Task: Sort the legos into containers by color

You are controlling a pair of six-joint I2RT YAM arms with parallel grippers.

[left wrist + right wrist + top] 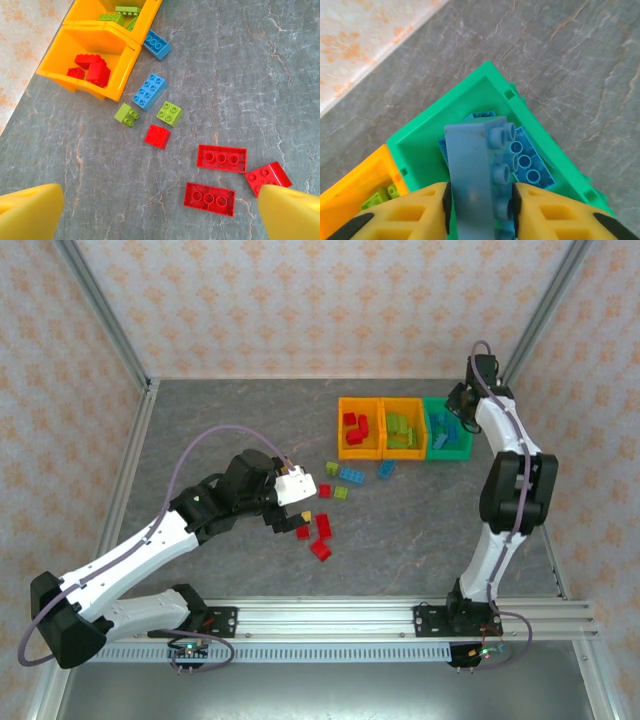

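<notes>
Gripping blue lego (470,170), right gripper (480,201) above green bin (427,134); blue legos (530,164) beneath.

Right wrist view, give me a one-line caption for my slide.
Right gripper holds a blue brick over the green bin, above other blue bricks inside.
</notes>
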